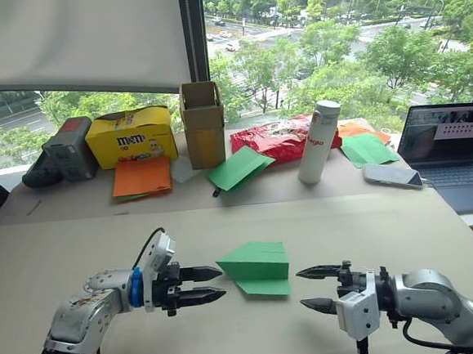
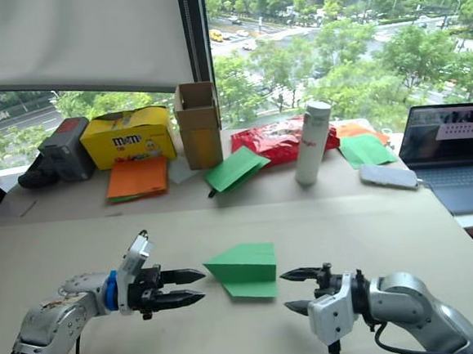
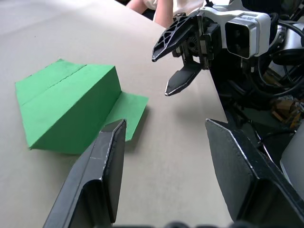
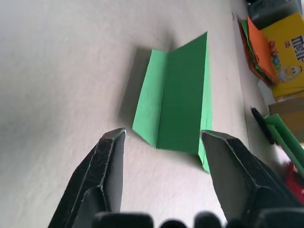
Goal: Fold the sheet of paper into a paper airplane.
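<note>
A folded paper airplane (image 1: 258, 269) of thin, matte, bright green paper is seen lying on the smooth beige table (image 1: 232, 333), midway between the two pincers and touched by neither. It is shaped as a layered wedge with sharp straight creases; its pointed nose is turned toward the left pincer (image 1: 214, 283), and its square tail edge faces the right pincer (image 1: 307, 289). One wing is raised above the flat lower layer.

Both pincers are held open: the left one narrowly, its two black fingers nearly parallel, the right one more widely. Each is kept just beside the airplane, with bare table in between.

Along the far edge of the table are found one yellow candy box (image 1: 131, 135), one upright cardboard box (image 1: 203, 123), one red crinkled bag (image 1: 276, 138), one white bottle (image 1: 320, 141), orange paper sheets (image 1: 141, 176), two further green sheets (image 1: 237, 168), one phone (image 1: 392, 175) and one laptop (image 1: 453, 148). The near half of the table is left open around the airplane.
</note>
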